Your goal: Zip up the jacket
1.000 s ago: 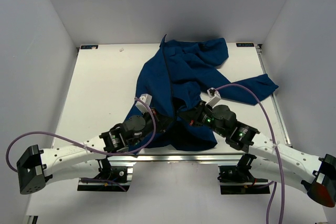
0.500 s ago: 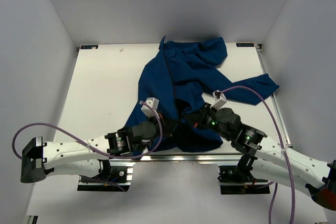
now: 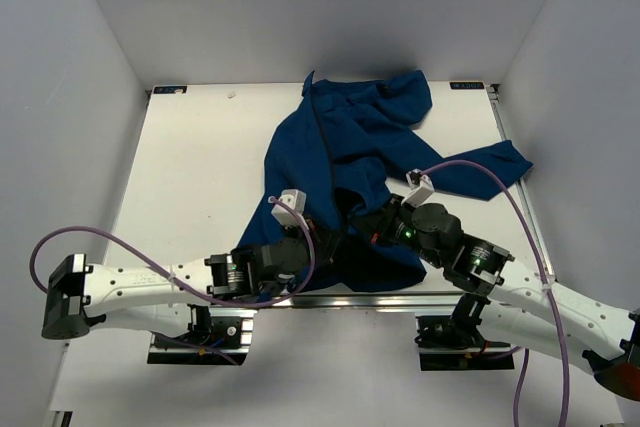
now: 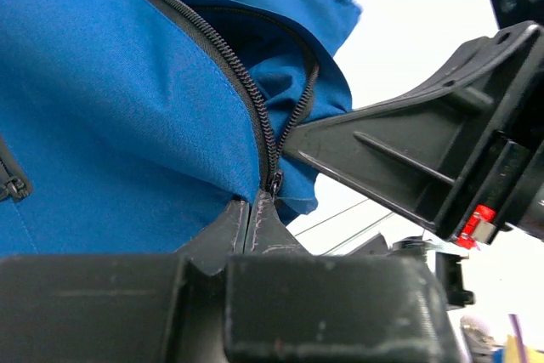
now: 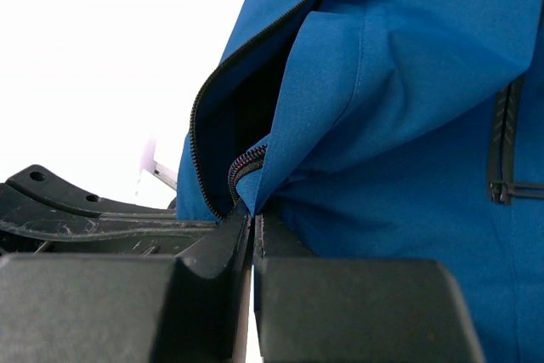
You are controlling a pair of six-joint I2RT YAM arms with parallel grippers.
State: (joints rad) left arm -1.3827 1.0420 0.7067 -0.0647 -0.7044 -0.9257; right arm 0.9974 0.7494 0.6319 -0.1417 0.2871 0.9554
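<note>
Crumpled royal-blue fabric jacket [image 3: 350,137] lay right of centre on white table [image 3: 190,167], hem at 6 o'clock. Left tool [image 4: 255,206] and right tool [image 5: 252,214] stayed clamped fully shut on the hem beside the dark zipper [image 4: 246,91]. Since the earlier frame, the left arm had shifted toward 3 o'clock and the jacket's 7 o'clock edge had drawn inward.

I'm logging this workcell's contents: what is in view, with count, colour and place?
jacket: one, royal blue, crumpled on the table from middle to far right.
zipper: one, dark, along the jacket's front edges, sides parted.
table: one, white, under everything.
cables: two, purple, one looping from each arm.
left gripper: one, black, shut on the jacket's near hem at the zipper's end.
right gripper: one, black, shut on the jacket's hem.
</note>
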